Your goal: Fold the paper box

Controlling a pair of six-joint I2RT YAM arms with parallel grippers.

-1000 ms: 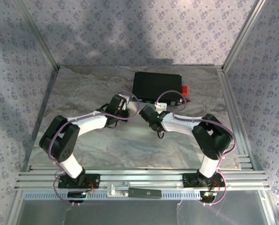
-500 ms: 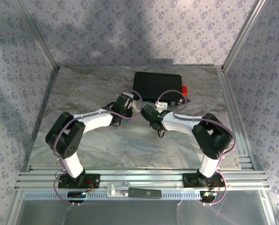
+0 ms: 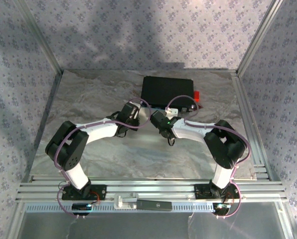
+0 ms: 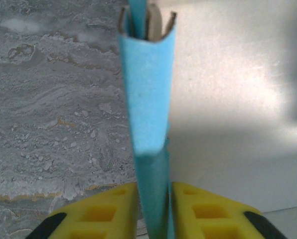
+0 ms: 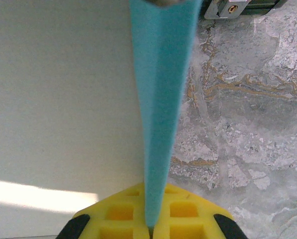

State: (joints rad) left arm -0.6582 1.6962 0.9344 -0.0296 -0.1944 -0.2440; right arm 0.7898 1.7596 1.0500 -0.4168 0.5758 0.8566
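We see a table (image 3: pixel 88 99) with a grey marbled top veined in tan, with aluminium rails along its near and right edges. Flat on it, at the far middle, lies a black case (image 3: pixel 167 90), with a small red object (image 3: pixel 197 95) just beside its right end. Whether the paper box (image 4: pixel 148 99) rests on the top we cannot tell.

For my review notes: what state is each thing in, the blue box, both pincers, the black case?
Cyan-blue thin cardboard paper box: partly folded, a cyan flap doubled over beside a white panel, held by the right pincer.
Left pincer: partly open, closing on a cyan flap.
Right pincer: shut on a cyan flap.
Black hard case: closed, lying flat.
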